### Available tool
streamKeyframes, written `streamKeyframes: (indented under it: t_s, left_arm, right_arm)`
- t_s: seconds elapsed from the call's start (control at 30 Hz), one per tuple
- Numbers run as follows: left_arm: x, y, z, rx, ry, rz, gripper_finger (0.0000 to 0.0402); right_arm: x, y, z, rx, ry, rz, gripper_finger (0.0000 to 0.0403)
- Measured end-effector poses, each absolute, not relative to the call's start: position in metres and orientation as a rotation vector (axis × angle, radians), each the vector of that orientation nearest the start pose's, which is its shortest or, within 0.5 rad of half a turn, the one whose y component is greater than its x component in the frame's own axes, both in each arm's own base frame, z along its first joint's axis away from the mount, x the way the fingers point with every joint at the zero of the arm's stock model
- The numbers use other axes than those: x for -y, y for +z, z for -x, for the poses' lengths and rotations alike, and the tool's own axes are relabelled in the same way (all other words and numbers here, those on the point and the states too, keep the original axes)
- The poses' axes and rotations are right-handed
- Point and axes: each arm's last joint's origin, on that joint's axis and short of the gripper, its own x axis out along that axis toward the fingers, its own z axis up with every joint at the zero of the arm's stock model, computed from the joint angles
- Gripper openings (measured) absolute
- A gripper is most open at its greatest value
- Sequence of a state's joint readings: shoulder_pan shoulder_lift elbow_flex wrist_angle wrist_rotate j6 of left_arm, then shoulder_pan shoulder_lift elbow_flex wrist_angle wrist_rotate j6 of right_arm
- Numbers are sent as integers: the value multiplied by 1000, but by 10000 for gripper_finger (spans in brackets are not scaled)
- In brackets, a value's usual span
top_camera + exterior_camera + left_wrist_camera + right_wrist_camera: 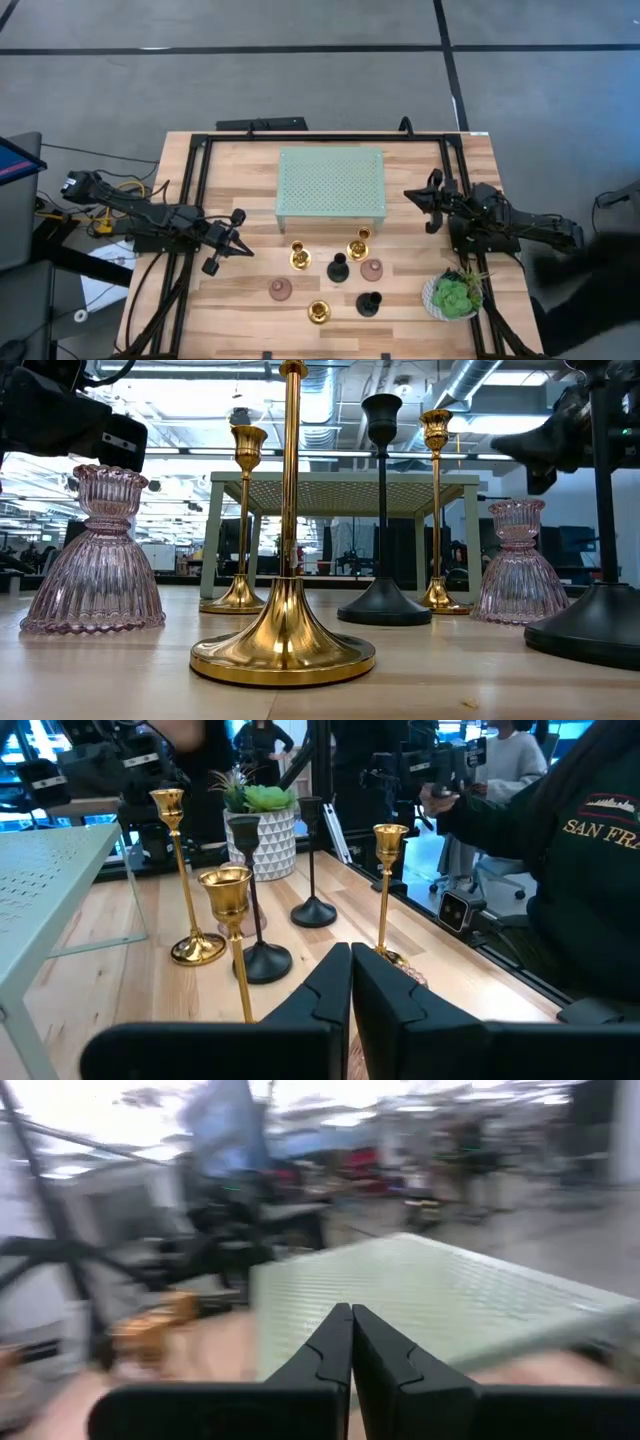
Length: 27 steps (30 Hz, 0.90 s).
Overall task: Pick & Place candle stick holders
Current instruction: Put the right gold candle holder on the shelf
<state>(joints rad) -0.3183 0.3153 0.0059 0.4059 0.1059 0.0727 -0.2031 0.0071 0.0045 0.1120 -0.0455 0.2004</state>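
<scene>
Standing on wood table (230,300), candle holders (339,268), office bkgd, person seated

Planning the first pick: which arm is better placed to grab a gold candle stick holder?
Probably left. The left gripper sits beside the nearest gold candle stick holder; the right gripper sits by the green perforated shelf.

Robotics lab, open-plan. Exposed ceiling ducts (480,380) and strip lights overhead, grey concrete floor (300,70), wooden test table (240,310) on black frame, cables, seated person (590,870) alongside.
</scene>
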Motion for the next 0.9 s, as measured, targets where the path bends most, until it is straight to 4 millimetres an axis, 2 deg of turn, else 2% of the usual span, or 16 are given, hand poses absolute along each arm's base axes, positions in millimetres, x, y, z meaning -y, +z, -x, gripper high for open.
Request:
streamKeyframes:
  t_s: [0.13, 0.4, 0.6, 0.9]
  left_arm:
    - [39, 177, -110, 113, -420, -61, 12]
    - [38, 178, -110, 117, -376, -58, 12]
    - [38, 178, -111, 116, -359, -58, 12]
    - [38, 178, -111, 117, -359, -58, 12]
  right_arm:
    - [12, 178, -95, 102, 44, -192, 0]
    - [3, 186, -98, 75, 149, -203, 0]
    - [-3, 196, -110, -27, 140, -204, 0]
    - [-19, 202, -144, -241, 67, -153, 0]
